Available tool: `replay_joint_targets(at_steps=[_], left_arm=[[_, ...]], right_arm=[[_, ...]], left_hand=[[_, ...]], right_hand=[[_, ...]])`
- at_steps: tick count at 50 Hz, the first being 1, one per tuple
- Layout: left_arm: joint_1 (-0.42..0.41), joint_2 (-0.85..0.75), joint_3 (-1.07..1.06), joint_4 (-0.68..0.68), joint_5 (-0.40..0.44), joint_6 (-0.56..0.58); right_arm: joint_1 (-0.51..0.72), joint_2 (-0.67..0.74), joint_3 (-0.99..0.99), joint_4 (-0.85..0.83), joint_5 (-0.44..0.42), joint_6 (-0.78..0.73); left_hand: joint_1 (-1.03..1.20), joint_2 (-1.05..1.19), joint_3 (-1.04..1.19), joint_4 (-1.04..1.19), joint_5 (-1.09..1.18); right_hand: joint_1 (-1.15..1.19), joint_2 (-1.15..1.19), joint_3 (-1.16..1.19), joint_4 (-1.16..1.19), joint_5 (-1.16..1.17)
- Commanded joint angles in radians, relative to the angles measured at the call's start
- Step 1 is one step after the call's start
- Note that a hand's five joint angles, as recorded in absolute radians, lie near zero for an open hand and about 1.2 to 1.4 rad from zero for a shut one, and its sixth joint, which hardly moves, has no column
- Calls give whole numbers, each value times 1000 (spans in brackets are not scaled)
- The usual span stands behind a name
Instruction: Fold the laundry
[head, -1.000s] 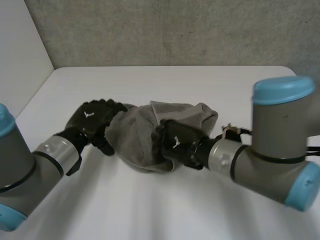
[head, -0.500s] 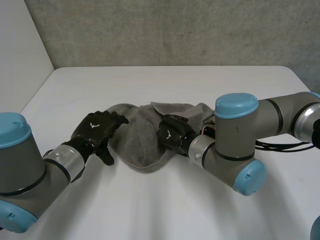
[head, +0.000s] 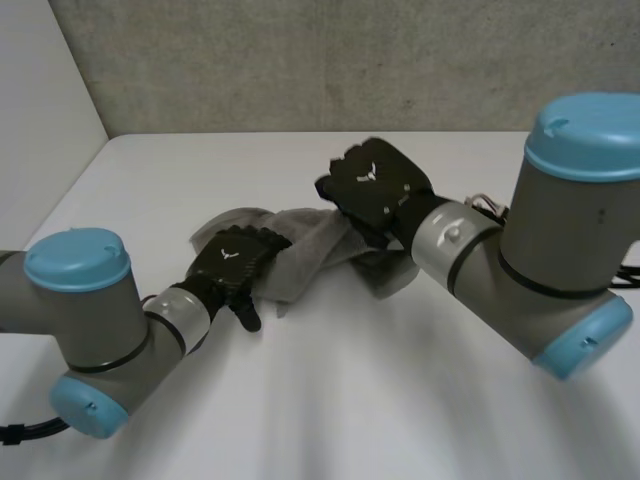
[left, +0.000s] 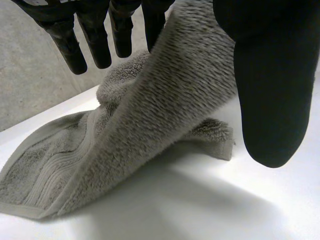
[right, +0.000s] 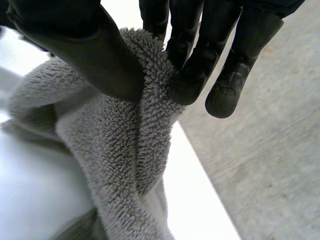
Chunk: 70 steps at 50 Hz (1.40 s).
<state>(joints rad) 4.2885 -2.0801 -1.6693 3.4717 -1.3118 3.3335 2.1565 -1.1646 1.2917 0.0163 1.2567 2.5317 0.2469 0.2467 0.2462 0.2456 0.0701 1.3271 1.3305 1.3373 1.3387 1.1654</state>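
Towel looks soft, limp, light: my right robot hand pinches a raised fold, my left robot hand its edge; hems should hold best.

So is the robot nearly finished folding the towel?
Not nearly. Done: both hands have hold of the grey towel. In hand: the left hand pinches one side low by the table, the right hand pinches the other side and holds it up. Left: the towel is bunched, with no neat fold showing, so all the folding remains.
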Motion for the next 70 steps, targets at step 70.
replay_joint_targets(at_steps=[70], left_arm=[[2,12,-87,190,-83,323]], right_arm=[[-93,97,190,-113,89,16]], left_hand=[[1149,1150,1150,1151,1152]], right_hand=[[69,66,59,58,56]])
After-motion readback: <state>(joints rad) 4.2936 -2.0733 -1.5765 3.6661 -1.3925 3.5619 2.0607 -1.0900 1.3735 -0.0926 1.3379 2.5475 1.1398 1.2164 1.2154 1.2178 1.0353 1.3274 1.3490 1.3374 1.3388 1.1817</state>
